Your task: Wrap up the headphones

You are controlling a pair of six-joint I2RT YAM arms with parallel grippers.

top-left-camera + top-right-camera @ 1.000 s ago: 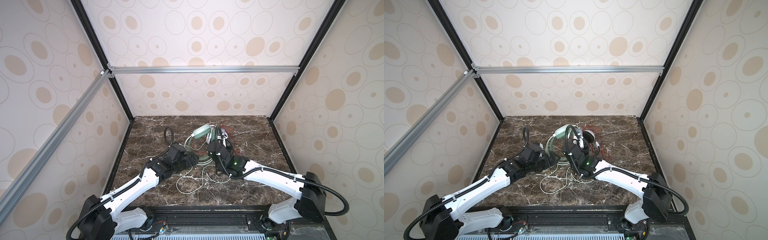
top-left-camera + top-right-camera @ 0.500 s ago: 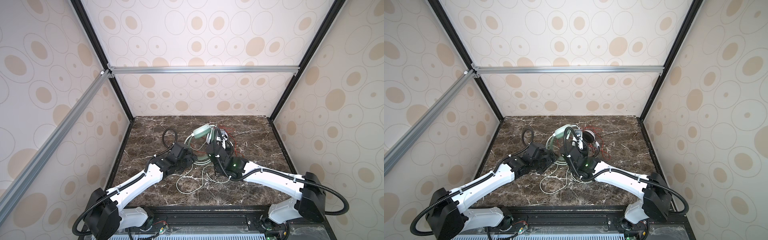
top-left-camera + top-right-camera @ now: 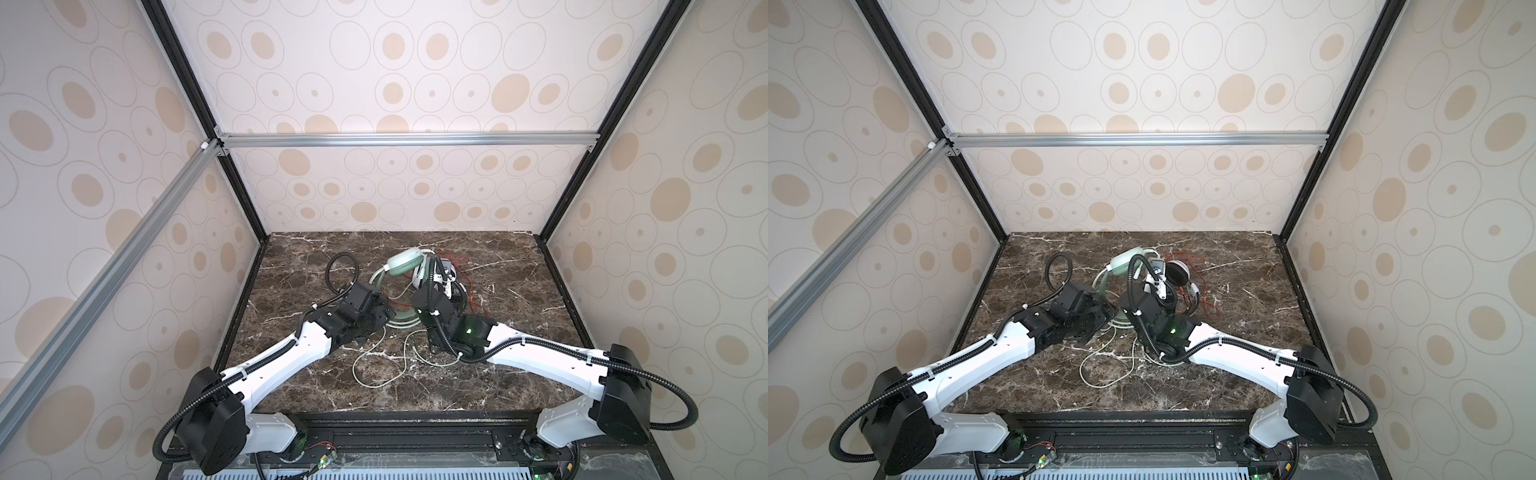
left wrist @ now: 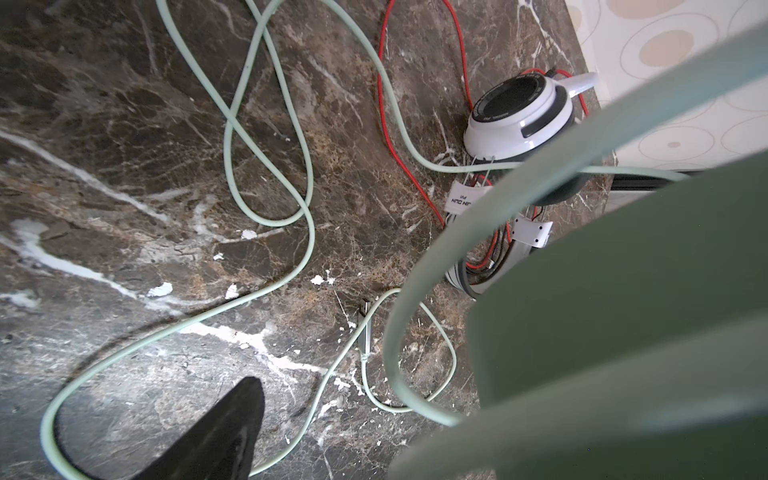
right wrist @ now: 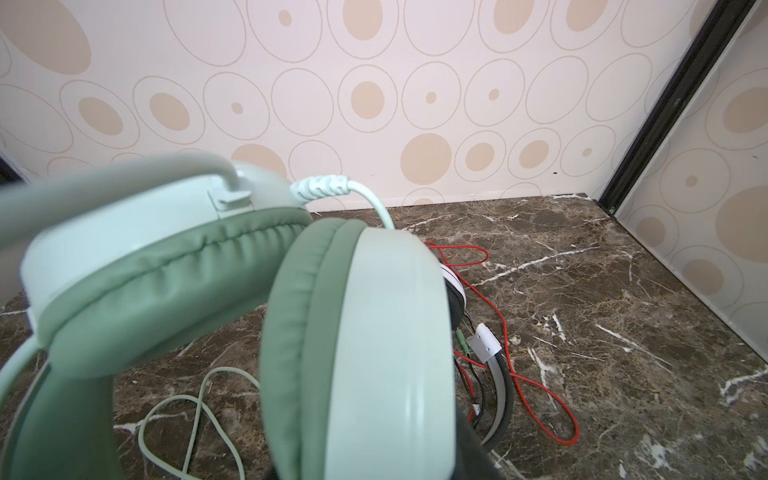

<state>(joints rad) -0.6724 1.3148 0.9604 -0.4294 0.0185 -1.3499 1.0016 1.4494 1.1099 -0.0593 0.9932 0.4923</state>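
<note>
Mint headphones (image 3: 402, 261) pinched by right gripper (image 3: 424, 286) at an ear cup (image 5: 374, 332); left gripper (image 3: 387, 312) spread beside their headband (image 4: 582, 137)

I get bright, even, soft light; the mint headphones (image 4: 623, 332) blur close to my left wrist camera, edges bowing.

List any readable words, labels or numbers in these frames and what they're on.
Nothing reads with certainty.
On the white-and-black headphones, the white slider tag: dark lettering, upside down, too blurred to quote.
Black ear-cup ring on the same pair: tiny print, too small to read.
</note>
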